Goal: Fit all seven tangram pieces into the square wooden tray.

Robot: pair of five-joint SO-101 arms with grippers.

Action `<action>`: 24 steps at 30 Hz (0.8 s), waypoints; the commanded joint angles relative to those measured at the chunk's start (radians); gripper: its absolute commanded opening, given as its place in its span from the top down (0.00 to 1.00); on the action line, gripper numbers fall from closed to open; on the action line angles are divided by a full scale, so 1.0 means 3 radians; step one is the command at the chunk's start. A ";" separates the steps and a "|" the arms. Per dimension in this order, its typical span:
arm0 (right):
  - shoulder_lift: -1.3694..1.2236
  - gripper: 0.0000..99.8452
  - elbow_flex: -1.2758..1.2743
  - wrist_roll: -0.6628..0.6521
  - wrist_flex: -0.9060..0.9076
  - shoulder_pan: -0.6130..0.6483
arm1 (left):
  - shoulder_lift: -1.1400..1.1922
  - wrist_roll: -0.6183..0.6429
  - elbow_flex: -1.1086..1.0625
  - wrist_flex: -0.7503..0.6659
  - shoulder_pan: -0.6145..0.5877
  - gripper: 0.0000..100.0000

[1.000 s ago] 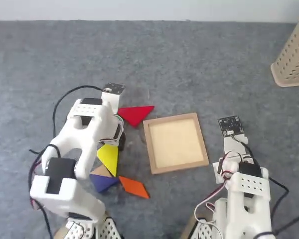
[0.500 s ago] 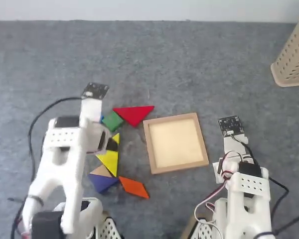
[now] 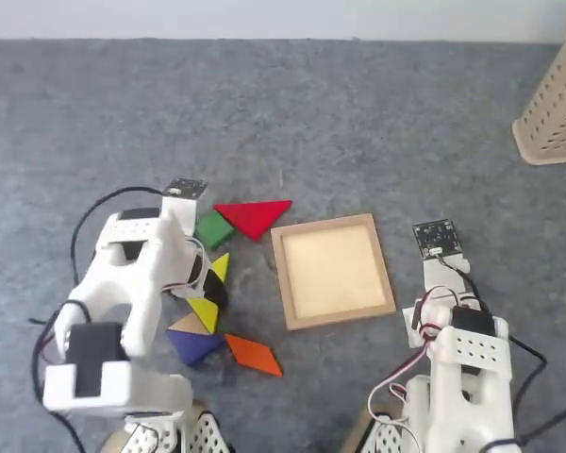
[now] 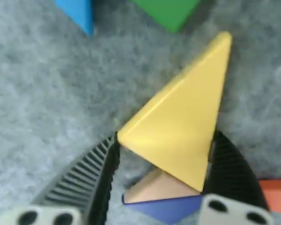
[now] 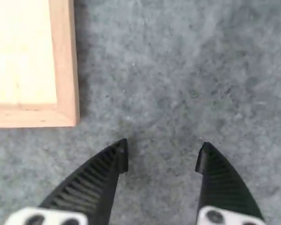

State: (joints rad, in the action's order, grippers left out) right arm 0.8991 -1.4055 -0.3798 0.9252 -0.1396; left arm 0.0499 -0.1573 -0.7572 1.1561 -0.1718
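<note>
The yellow triangle (image 4: 178,117) lies on the grey carpet, and my left gripper (image 4: 164,137) is open around it, one finger on each side. From above, the left gripper (image 3: 212,288) sits low over the yellow triangle (image 3: 206,310), left of the square wooden tray (image 3: 285,283), which has nothing in it. Around it lie a green square (image 3: 212,228), a red triangle (image 3: 253,215), a tan triangle (image 3: 189,324), a blue triangle (image 3: 196,347) and an orange parallelogram (image 3: 255,354). My right gripper (image 5: 161,150) hangs open over bare carpet beside a tray corner (image 5: 65,117).
A perforated cream container (image 3: 557,104) stands at the far right edge. The right arm (image 3: 450,326) sits just right of the tray. A small blue piece (image 4: 77,11) lies by the green square (image 4: 168,11). Bare carpet stretches behind the tray.
The left arm pulled back off the pieces, uncovering the green square, then came down over the yellow triangle. The right arm has not moved.
</note>
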 commanded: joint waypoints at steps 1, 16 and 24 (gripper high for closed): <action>-0.0028 0.76 0.0010 0.0036 -0.0049 -0.0028 | 0.0189 0.0066 0.0120 -0.0087 0.0005 0.71; -0.0033 0.76 0.0010 0.0036 -0.0049 -0.0023 | 0.0184 0.0164 0.0458 -0.0210 0.0363 0.73; -0.0033 0.76 0.0010 0.0036 -0.0049 -0.0028 | 0.0194 -0.0072 0.0770 -0.0194 0.0338 0.72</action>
State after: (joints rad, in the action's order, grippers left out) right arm 0.8991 -1.4055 -0.3798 0.9252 -0.1396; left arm 0.1143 -0.1481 -0.6022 1.1500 -0.0951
